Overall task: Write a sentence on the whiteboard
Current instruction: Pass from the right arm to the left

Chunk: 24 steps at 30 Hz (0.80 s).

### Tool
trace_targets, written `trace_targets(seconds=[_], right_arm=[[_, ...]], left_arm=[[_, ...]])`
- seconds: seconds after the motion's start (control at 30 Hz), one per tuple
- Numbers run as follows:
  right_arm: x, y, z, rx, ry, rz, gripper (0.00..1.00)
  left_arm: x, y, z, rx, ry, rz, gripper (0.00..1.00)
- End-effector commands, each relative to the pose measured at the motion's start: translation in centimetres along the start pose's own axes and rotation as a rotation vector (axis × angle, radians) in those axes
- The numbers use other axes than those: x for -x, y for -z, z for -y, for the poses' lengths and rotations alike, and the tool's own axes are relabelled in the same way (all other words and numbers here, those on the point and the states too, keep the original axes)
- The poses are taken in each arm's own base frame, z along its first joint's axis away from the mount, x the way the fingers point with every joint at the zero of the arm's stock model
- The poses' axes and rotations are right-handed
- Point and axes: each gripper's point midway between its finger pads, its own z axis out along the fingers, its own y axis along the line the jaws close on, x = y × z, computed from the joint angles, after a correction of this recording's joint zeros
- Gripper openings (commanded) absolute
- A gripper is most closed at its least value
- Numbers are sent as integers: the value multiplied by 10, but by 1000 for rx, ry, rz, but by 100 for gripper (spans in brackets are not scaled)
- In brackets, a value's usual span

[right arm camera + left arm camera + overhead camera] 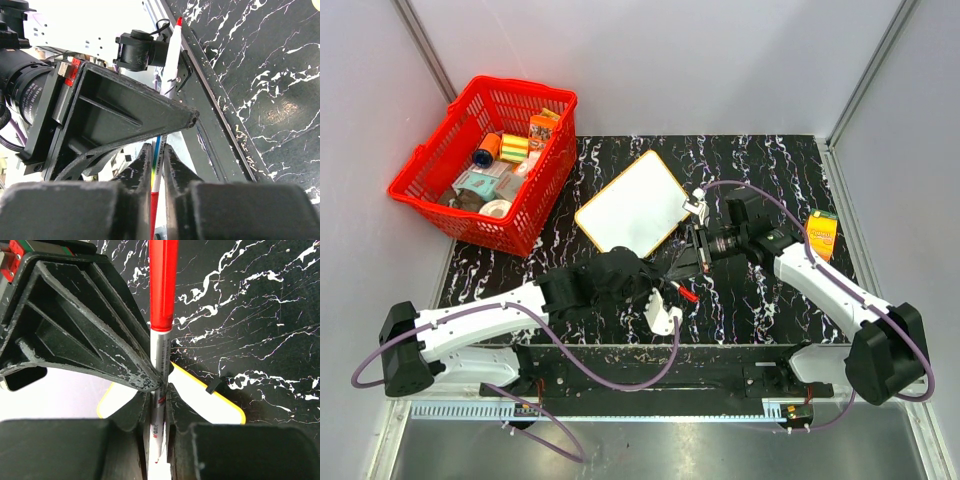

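The whiteboard [632, 205], white with a yellow rim, lies tilted on the black marbled table, and its corner [210, 400] shows behind my left fingers. The sentence is not in view on its face. Just in front of the board a marker [685, 291] with a white barrel and a red end is held off the table between both grippers. My left gripper [159, 407] is shut on the barrel [159, 390], the red nib near the palm. My right gripper [157, 162] is shut on the same marker [170, 55], close beside the left fingers [150, 115].
A red basket [525, 235] holding several small items stands at the back left, partly off the table. An orange carton [822, 233] lies near the right edge. Grey walls enclose the table, and a rail runs along the near edge.
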Motion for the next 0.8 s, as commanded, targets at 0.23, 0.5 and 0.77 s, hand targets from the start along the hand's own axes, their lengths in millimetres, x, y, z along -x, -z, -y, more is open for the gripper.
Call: trace_targets(seconds=[0.23, 0.5, 0.77], right_arm=[[63, 27, -14, -255, 178, 309, 91], [103, 74, -30, -440, 261, 590, 100], [86, 90, -48, -427, 390, 627, 100]], left_arm=[[10, 21, -11, 56, 41, 49, 0], [20, 32, 29, -56, 272, 123, 0], [49, 33, 64, -286, 606, 302, 0]])
